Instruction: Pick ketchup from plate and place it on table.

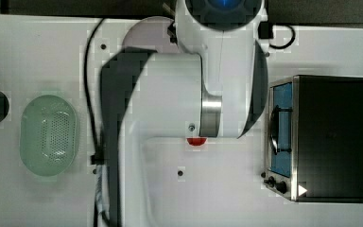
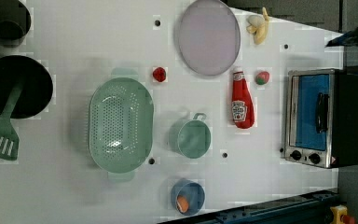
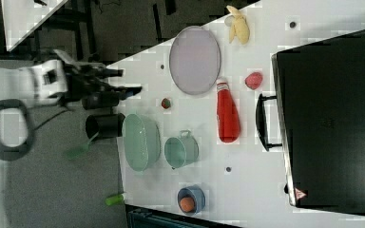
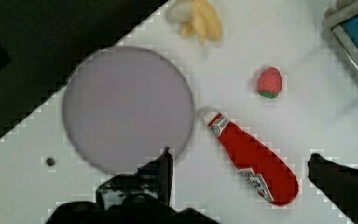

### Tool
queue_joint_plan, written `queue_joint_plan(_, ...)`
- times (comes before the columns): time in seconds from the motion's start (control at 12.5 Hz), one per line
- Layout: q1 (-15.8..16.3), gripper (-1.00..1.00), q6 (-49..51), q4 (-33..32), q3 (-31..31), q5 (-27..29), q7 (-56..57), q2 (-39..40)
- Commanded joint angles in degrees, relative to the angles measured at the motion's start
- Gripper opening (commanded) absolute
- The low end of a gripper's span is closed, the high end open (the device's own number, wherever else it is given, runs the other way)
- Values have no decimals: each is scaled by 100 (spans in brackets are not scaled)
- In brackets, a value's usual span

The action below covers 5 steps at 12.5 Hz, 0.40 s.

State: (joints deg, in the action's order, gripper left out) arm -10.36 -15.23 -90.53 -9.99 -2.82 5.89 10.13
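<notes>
While I am watching the wrist view, the gripper (image 4: 240,163) is hanging with its two dark fingers (image 4: 161,170) spread wide and holding nothing. Between them the ketchup (image 4: 251,158) is lying on its side on the table (image 4: 307,116), cap end just beside the rim of the plate (image 4: 126,107) and not on it. I am seeing the plate bare, with nothing sitting on it.

Beyond the bottle, a strawberry (image 4: 269,82) is resting on the tabletop, and a peeled banana (image 4: 200,18) is lying near the table's edge past the plate.

Moving out to the left view, I am finding the ketchup (image 2: 242,99) between the plate (image 2: 208,36) and the toaster oven (image 2: 324,116) (its door shut, so I cannot tell what is inside). A second small red fruit (image 2: 159,74) is sitting near the green basket (image 2: 120,123), which is holding nothing. Beside the basket, a green cup (image 2: 191,136) with a handle is standing open and looking empty. Toward the left view's bottom, a blue bowl (image 2: 187,197) is holding one orange item. At the left view's left edge, a dark bowl (image 2: 16,86) is sitting with a green spatula (image 2: 2,133) leaning across it, and a dark cup (image 2: 7,19) is standing above it.

In the top view, the white arm (image 1: 179,94) is covering much of the table's middle.
</notes>
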Motion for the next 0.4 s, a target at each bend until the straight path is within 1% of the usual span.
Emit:
queue_joint_plan(0.08, 26, 100, 878, 428, 9, 6, -442, -53)
queue_joint_plan(0.24, 22, 100, 1367, 722, 11, 6, -442, -53)
queue_joint_plan(0.4, 20, 100, 1662, 855, 16, 6, -442, -54)
